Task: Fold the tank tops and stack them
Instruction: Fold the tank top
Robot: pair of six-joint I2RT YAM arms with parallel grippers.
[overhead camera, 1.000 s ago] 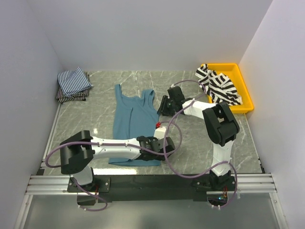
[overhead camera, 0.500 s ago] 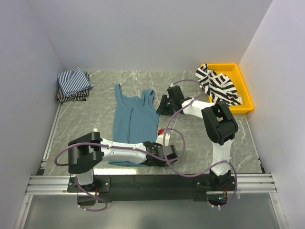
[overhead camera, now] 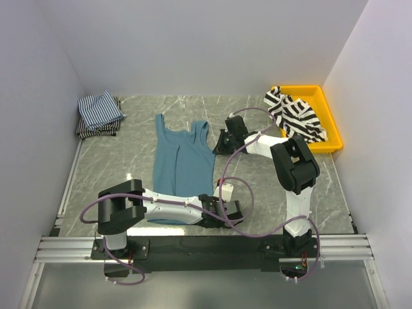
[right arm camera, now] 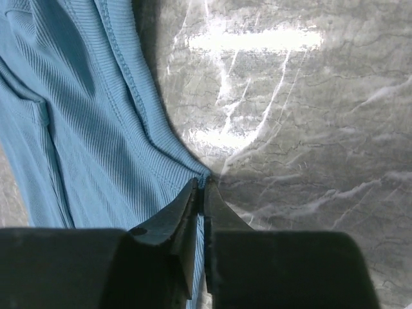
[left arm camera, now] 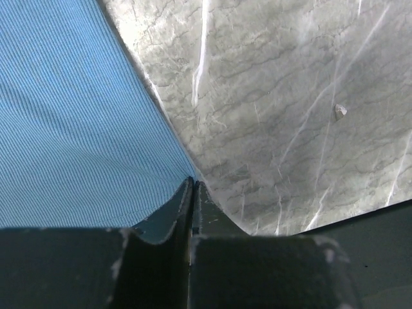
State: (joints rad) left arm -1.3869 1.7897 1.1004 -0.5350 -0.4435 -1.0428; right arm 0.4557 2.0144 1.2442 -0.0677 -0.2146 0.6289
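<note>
The left gripper (left arm camera: 193,183) pinches the bottom corner of the blue top (overhead camera: 183,164), spread flat on the table (overhead camera: 116,161). The right gripper (right arm camera: 201,185) pinches its side edge.

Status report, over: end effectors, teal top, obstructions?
Left end effector shut on teal tank top hem. Right end effector shut on its side edge. Striped top in tray, apart.

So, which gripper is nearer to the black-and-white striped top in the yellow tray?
Right. The right gripper grips the teal top at its right edge, just left of the black-and-white striped top. The left gripper grips the teal top's near hem corner, farther away.
</note>
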